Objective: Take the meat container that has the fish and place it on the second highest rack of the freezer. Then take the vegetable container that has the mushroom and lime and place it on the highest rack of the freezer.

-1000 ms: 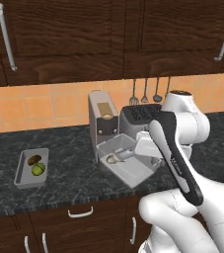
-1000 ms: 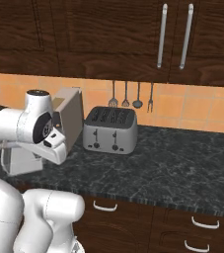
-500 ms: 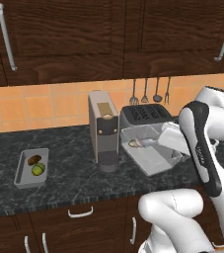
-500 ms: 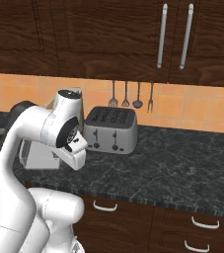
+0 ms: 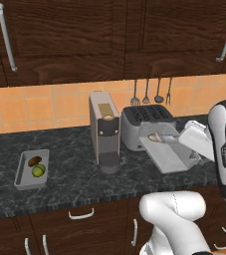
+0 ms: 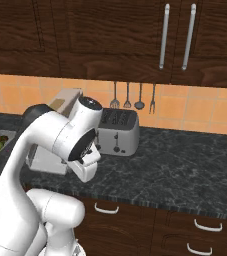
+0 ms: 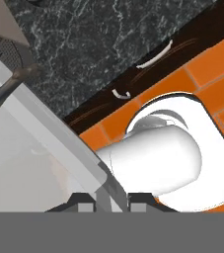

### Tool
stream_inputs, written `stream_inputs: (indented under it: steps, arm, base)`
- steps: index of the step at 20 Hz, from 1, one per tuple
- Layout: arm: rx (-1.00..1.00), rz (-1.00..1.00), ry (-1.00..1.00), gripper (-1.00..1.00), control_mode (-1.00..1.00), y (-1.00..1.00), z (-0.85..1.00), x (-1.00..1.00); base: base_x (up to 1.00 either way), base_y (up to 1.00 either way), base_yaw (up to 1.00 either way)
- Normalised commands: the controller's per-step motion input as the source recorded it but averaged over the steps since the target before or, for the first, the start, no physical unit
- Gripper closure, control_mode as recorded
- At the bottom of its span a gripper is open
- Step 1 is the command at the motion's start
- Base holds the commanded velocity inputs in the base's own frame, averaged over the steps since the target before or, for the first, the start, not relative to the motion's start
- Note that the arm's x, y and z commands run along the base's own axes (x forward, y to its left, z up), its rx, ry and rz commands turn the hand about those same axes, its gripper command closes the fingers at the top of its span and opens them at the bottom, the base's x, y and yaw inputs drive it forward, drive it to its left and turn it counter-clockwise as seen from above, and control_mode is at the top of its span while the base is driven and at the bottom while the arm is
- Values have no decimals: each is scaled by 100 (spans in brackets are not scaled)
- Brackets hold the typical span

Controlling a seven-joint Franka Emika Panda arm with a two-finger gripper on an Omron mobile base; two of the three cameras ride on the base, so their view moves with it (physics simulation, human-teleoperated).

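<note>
Two finger tips of the gripper [image 7: 105, 201] are pinched nearly closed on the rim of the grey meat container [image 5: 170, 153], held above the counter [image 5: 74, 179] with the fish [image 5: 159, 138] inside; farther left sits the vegetable container [image 5: 31, 169].

I see the fish tray [image 5: 170, 152], a shallow grey rectangular container, held up off the counter in front of the toaster and tilted. The fish [image 5: 158, 137], thin and silver-grey with a tan end, lies across its far end. In the hand view the tray's rim [image 7: 59, 148] runs between the fingertips. The second tray [image 5: 31, 169], grey too, sits flat on the counter at the left, holding the brown mushroom [image 5: 34, 161] and, touching it, the yellow-green lime [image 5: 38, 171].
</note>
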Motion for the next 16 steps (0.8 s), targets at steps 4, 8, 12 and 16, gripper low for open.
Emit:
stream_inputs:
  steps: [4,8,12,16]
  arm:
    - [0,0,-1,100,-100,0,44,-28]
    - [-1,-3,-2,100,-100,0,10,-28]
    - [-12,-11,0,100,-100,0,1,-10]
    - [-6,-14,0,100,-100,0,-1,0]
  base:
    - [0,0,0]
    - [0,0,0]
    - [0,0,0]
    - [0,0,0]
